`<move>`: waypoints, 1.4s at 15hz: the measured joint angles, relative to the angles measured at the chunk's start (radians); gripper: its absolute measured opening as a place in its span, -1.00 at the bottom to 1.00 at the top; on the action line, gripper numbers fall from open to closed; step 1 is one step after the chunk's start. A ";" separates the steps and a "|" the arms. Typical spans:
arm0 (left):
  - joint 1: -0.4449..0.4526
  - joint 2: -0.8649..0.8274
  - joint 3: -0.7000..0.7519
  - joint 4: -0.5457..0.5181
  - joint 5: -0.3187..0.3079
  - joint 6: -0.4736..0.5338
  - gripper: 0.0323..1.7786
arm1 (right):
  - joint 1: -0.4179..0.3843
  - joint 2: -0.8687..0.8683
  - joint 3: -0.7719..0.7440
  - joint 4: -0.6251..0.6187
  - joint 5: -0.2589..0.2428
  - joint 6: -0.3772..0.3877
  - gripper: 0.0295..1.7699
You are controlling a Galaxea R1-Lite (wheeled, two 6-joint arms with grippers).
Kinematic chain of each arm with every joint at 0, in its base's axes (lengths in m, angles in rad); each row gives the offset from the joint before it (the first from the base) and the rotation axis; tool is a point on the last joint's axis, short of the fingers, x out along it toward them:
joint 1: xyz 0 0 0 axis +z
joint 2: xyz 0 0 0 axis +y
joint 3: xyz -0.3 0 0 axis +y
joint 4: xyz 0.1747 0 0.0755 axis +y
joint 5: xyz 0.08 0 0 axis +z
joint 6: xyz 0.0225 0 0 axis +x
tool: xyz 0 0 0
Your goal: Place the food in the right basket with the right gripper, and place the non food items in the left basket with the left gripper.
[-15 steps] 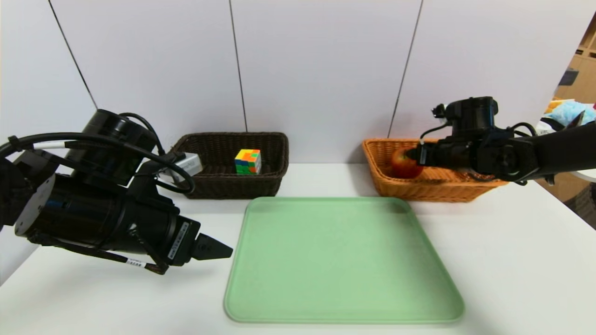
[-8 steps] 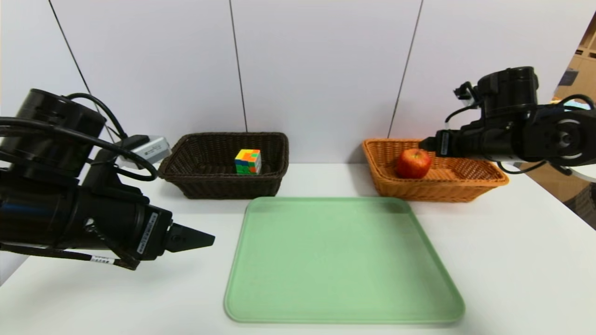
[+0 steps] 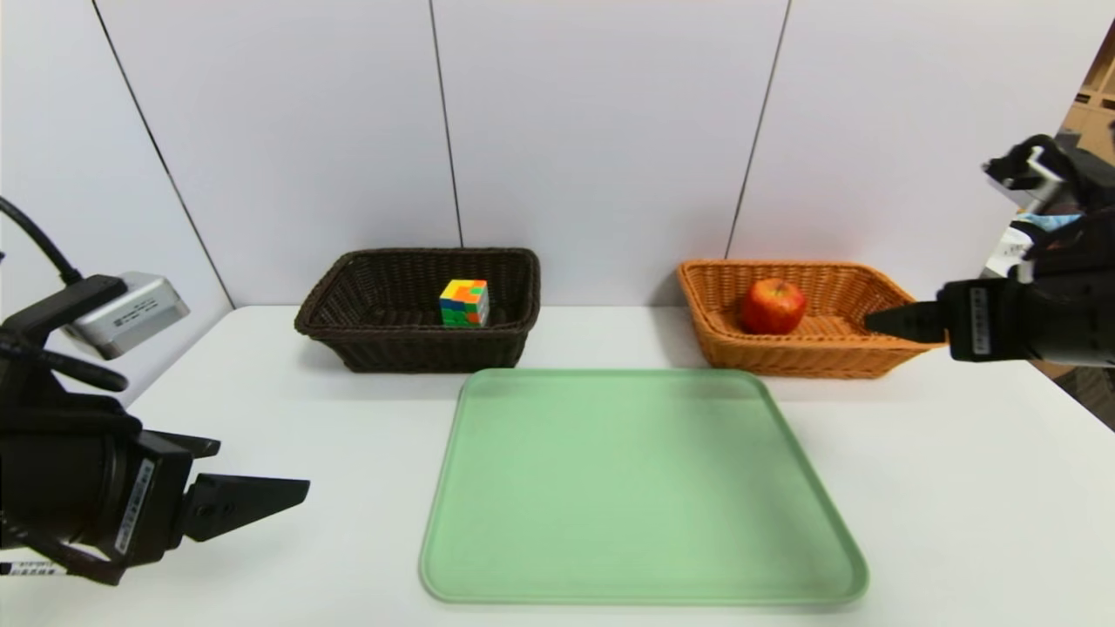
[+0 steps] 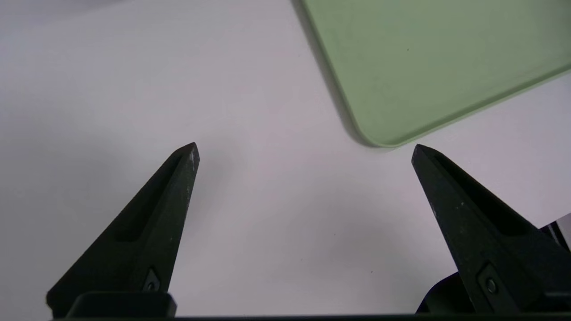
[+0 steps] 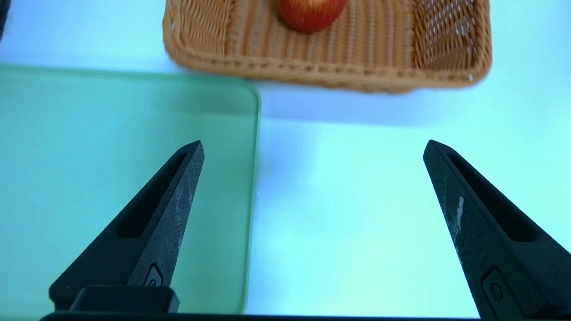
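Observation:
A red apple point(image 3: 773, 306) lies in the orange wicker basket point(image 3: 897, 357) at the back right, also seen as the apple point(image 5: 312, 13) in the basket point(image 5: 330, 73). A multicoloured puzzle cube point(image 3: 463, 302) sits in the dark brown basket point(image 3: 435, 353) at the back left. My left gripper point(image 3: 292, 477) hovers open and empty over the table's front left, off the tray's corner point(image 4: 305, 147). My right gripper point(image 3: 880, 320) hangs open and empty at the right, beside the orange basket's near right end point(image 5: 312, 145).
A flat green tray point(image 3: 640, 488) with nothing on it fills the middle of the white table point(image 3: 958, 488), also visible as the tray point(image 4: 428, 58) and the tray point(image 5: 111, 133). White wall panels stand behind the baskets. Clutter shows past the table's right edge.
Both arms have drawn back outward: the left gripper retreated left and toward the front, the right gripper pulled away from the apple to the right and lower. The apple stays in the orange basket.

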 joint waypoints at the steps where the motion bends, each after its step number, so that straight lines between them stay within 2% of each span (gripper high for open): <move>1: 0.003 -0.028 0.029 -0.001 0.034 -0.001 0.90 | 0.003 -0.070 0.041 0.031 -0.003 0.000 0.91; 3: 0.005 -0.084 0.089 -0.001 0.083 -0.002 0.90 | 0.001 -0.192 0.132 0.066 -0.004 0.000 0.91; 8: 0.006 -0.221 0.188 -0.006 0.138 -0.004 0.90 | -0.005 -0.429 0.273 0.113 0.002 0.000 0.91; 11: 0.053 -0.300 0.256 -0.028 0.140 0.004 0.90 | -0.010 -0.517 0.315 0.119 0.004 0.000 0.91; 13: 0.092 -0.356 0.319 -0.061 0.137 0.032 0.90 | -0.040 -0.566 0.346 0.119 0.011 -0.001 0.91; 17: 0.201 -0.469 0.427 -0.139 0.134 0.075 0.90 | -0.142 -0.660 0.375 0.129 0.081 -0.001 0.91; 21: 0.255 -0.564 0.502 -0.159 0.119 0.099 0.90 | -0.210 -0.747 0.404 0.134 0.094 -0.002 0.91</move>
